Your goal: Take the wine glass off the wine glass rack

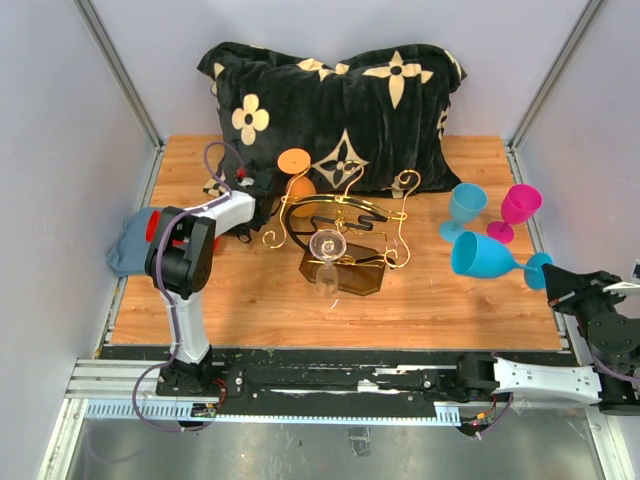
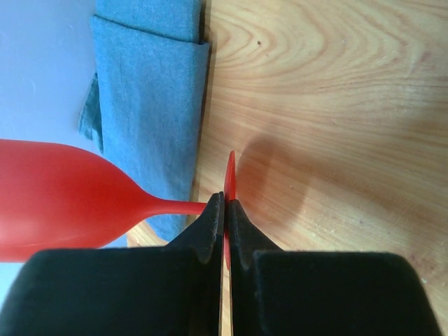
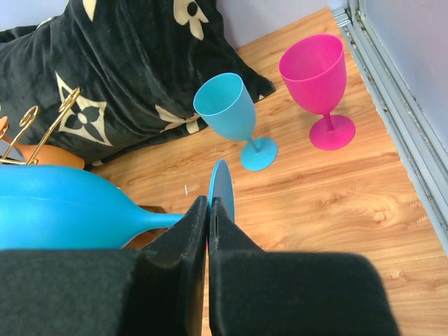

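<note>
1. Currently my left gripper (image 2: 224,203) is pinching the red glass (image 2: 63,203) by its foot. The disc stands edge-on between my fingers, which press on it from both sides.
2. In the left wrist view, the red glass's long axis runs across the frame. Its bowl is toward the left edge and its stem meets my fingertips near the centre. Behind it are a folded blue cloth (image 2: 150,105) and the wooden table (image 2: 336,105).
3. My right gripper (image 3: 210,206) pinches the blue glass (image 3: 70,210) the same way. The foot is edge-on between my closed fingers and the bowl is at the lower left of the right wrist view.
4. In the top view the blue glass lies level with its axis left to right. Its mouth points toward the rack (image 1: 360,280) and its foot is at the right, in my jaws.
5. The rack stands mid-table in front of a black pillow (image 1: 340,90).
6. A clear glass (image 1: 327,245) sits among the rack's rails, its long axis toward the bottom of the frame. An orange glass (image 1: 300,188) is at the rack's upper left. Both are well apart from either pair of jaws.
7. A pink glass (image 3: 315,70) and a standing blue glass (image 3: 227,108) are upright near each other at the upper right.
</note>
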Action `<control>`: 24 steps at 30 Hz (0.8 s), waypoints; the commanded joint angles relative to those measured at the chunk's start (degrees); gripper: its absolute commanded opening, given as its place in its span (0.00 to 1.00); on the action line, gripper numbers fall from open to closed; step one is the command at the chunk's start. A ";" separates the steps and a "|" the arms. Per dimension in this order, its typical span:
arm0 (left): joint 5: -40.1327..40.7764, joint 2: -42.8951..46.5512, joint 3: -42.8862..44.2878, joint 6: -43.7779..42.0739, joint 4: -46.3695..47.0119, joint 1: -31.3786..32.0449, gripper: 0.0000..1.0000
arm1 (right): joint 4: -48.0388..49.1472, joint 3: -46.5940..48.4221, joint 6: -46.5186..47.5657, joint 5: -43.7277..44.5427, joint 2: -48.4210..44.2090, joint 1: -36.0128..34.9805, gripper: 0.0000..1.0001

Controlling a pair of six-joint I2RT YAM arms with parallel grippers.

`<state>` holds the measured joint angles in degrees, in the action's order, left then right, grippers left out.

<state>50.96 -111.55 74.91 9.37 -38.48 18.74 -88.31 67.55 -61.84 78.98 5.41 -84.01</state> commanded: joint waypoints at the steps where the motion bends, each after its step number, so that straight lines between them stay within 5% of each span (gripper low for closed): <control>1: -1.05 -4.94 0.95 2.02 1.05 0.86 0.01 | -3.30 -1.69 0.50 7.28 -2.28 -1.43 0.01; 24: -16.64 -8.23 -2.35 5.99 11.14 2.10 0.01 | -3.26 -0.71 1.45 6.75 -2.18 -5.46 0.01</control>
<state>49.71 -117.27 75.05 9.26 -34.44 19.92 -88.51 66.24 -59.68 80.86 4.43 -87.05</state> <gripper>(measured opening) 0.023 0.016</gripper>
